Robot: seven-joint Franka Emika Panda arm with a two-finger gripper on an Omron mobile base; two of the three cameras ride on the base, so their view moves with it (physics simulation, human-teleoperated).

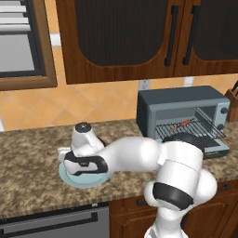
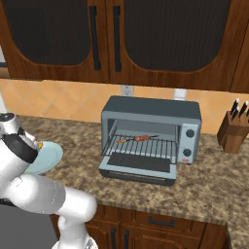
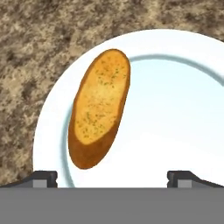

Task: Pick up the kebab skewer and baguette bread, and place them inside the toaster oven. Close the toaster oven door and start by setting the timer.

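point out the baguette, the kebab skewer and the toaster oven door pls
baguette bread [image 3: 99, 107], hand view, middle of the golden crust, lying on the plate.
kebab skewer [image 2: 141, 138], right base view, red chunks mid-stick, on the oven rack.
toaster oven door [image 2: 138, 168], right base view, inner face of the folded-down panel.

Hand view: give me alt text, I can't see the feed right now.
The baguette bread lies alone on a pale blue plate on the speckled counter, directly below the open gripper, whose fingertips are clear of it.
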